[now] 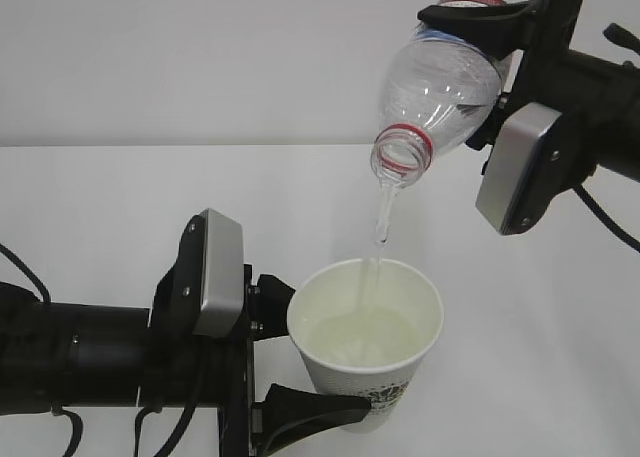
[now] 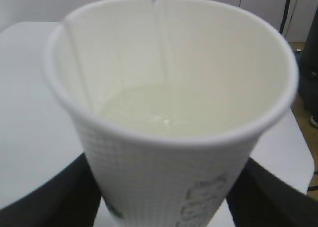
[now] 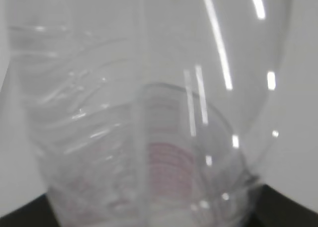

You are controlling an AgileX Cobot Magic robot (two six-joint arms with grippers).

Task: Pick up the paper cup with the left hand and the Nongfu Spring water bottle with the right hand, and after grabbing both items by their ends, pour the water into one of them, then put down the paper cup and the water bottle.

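Paper cup [image 1: 367,347] sits low, just right of centre in ext. view, upright, held off the white table [image 1: 120,197] by the left hand [image 1: 290,362]. Jaws of that hand are set fairly wide, clamped round the cup's lower wall, one finger behind by the rim side, one in front under the logo. Left wrist view shows the same: cup [image 2: 174,127] fills the frame, dark fingers [image 2: 54,197] either side at the bottom, pale pool of water [image 2: 164,115] covering the base, maybe a third full, hard to say exactly.

Moving right: a thin stream of water [image 1: 380,222] drops from the bottle mouth into the cup, landing just inside the far rim, not dead centre.

Top right: Nongfu Spring water bottle [image 1: 445,82] is tipped neck-down toward the cup, red neck ring lowest, well above the rim. Right hand [image 1: 490,62] grips it by the body near the label end, jaws at mid width, closed on the bottle. Right wrist view is only blurred clear plastic [image 3: 149,113], so no detail of contact from there.

Step in hand, as I judge it: the pour. To do it well: hold the tilt steady w/ no jerks, keep the stream inside the rim, pref. shift the mouth a bit nearer cup centre since it falls close to the edge. Keep the cup level; a thin paper wall squeezed harder would buckle. Tip the bottle back up before the level nears the rim, let drips finish, then lower both.
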